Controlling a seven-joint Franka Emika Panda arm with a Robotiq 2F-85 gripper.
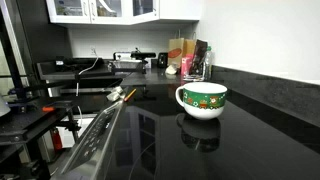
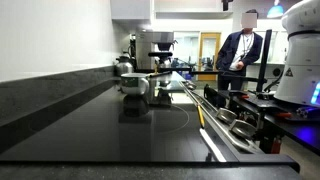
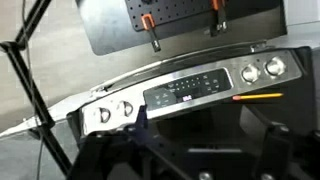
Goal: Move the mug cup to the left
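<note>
The mug cup (image 1: pixel 201 100) is a wide white mug with a green patterned band. It stands upright on the glossy black countertop (image 1: pixel 250 140), and it also shows far off in an exterior view (image 2: pixel 135 85). It is not in the wrist view. My gripper (image 3: pixel 205 140) shows in the wrist view, as two dark fingers spread wide apart with nothing between them. It hangs above the stove's silver control panel (image 3: pixel 190 90), away from the mug.
An orange pencil (image 3: pixel 258 96) lies by the control panel and also shows in an exterior view (image 1: pixel 128 96). Containers (image 1: pixel 185 58) stand at the back of the counter. A coffee machine (image 2: pixel 158 48) stands far back. A person (image 2: pixel 240 50) stands beside the robot's white base (image 2: pixel 300 50).
</note>
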